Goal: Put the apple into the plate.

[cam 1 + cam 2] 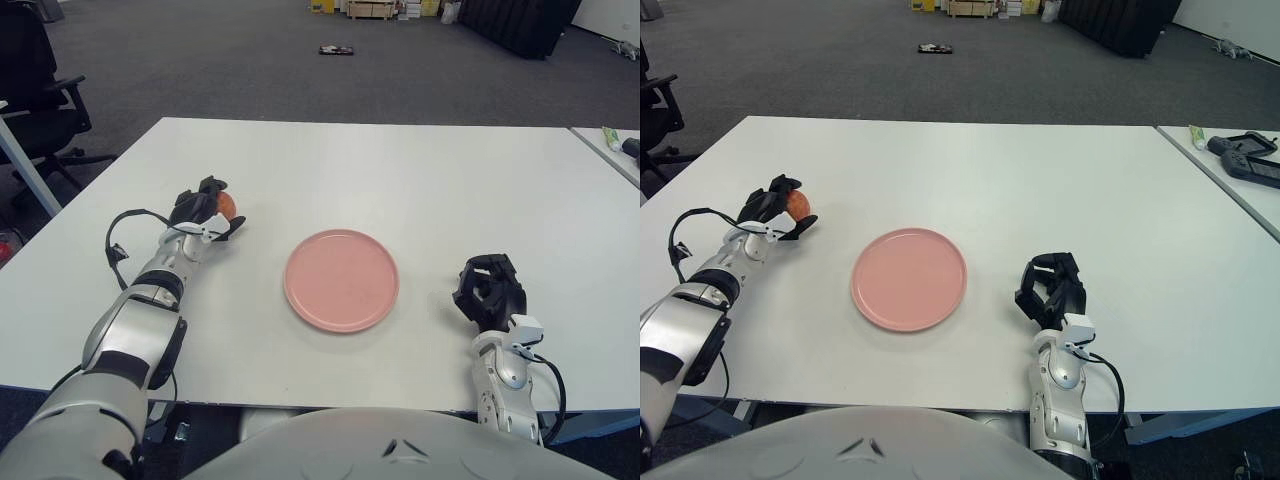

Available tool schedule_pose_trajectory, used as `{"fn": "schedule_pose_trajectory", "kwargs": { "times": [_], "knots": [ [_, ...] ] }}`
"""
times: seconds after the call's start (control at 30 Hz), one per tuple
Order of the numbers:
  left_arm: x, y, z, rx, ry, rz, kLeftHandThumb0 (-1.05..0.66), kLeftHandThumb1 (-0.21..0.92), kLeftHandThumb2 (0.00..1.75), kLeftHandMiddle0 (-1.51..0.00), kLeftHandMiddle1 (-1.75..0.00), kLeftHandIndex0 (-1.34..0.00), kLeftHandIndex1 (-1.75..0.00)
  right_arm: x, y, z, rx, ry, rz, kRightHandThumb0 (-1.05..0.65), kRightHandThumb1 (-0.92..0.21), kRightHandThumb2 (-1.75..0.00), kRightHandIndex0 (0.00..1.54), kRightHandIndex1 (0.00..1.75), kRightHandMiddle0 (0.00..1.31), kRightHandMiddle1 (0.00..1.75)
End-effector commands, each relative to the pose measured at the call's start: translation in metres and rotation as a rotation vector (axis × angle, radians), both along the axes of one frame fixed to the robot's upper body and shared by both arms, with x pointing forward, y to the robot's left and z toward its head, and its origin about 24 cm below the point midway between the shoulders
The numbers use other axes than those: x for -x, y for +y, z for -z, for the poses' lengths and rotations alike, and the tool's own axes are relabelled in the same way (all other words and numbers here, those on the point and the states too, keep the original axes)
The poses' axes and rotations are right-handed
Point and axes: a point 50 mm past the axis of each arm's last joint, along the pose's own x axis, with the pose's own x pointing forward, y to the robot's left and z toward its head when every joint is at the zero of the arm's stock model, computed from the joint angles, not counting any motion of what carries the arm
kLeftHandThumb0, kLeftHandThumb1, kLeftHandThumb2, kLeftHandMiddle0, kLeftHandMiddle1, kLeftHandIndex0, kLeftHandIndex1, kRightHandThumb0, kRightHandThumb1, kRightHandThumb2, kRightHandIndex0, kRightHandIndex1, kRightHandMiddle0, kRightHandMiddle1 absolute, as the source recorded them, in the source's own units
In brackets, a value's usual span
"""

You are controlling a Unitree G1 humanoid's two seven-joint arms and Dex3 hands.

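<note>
Left eye: left hand [205, 212] fingers still open beside the apple [228, 203], on the white desk [420, 170] left of the pink plate [341, 279].
Right eye: right hand [1051, 289] curled, holding nothing, right of the plate.
</note>
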Motion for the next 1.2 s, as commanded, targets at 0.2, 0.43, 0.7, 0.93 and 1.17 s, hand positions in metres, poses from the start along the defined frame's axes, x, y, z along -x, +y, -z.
{"fn": "schedule_pose_trajectory", "kwargs": {
  "times": [0.2,0.43,0.7,0.93,1.17],
  "knots": [
    [0.0035,0.0068,0.0019,-0.056,0.004,-0.017,-0.57,0.47,1.06,-0.29,-1.59,-0.2,-1.64,-0.0047,-0.0036,-0.0029,-0.002,-0.022,0.012,-0.41,-0.56,-1.02,0.76,1.75,0.42,1.75],
    [0.0039,0.0071,0.0013,-0.138,-0.026,-0.014,-0.08,0.18,1.46,-0.71,-1.69,-0.47,-1.74,-0.0047,-0.0053,-0.0028,-0.017,-0.025,0.015,-0.41,-0.56,-1.02,0.76,1.75,0.42,1.75],
    [0.0051,0.0072,0.0009,-0.23,-0.056,0.011,-0.01,-0.05,1.69,-0.92,-1.63,-0.65,-1.75,-0.0041,-0.0075,-0.0025,-0.02,-0.013,0.034,-0.41,-0.57,-1.01,0.74,1.75,0.42,1.75],
    [0.0048,0.0082,0.0024,-0.27,-0.02,0.022,0.0,-0.06,1.69,-0.96,-1.57,-0.66,-1.75,-0.0037,-0.0085,-0.0028,-0.018,-0.015,0.041,-0.41,-0.57,-1.01,0.75,1.75,0.42,1.75],
    [0.0021,0.0087,0.0014,-0.227,0.017,-0.002,0.0,-0.02,1.64,-0.93,-1.55,-0.64,-1.75,-0.0029,-0.0098,-0.0038,-0.017,-0.022,0.048,-0.41,-0.56,-1.01,0.76,1.75,0.42,1.75]
  ]
}}
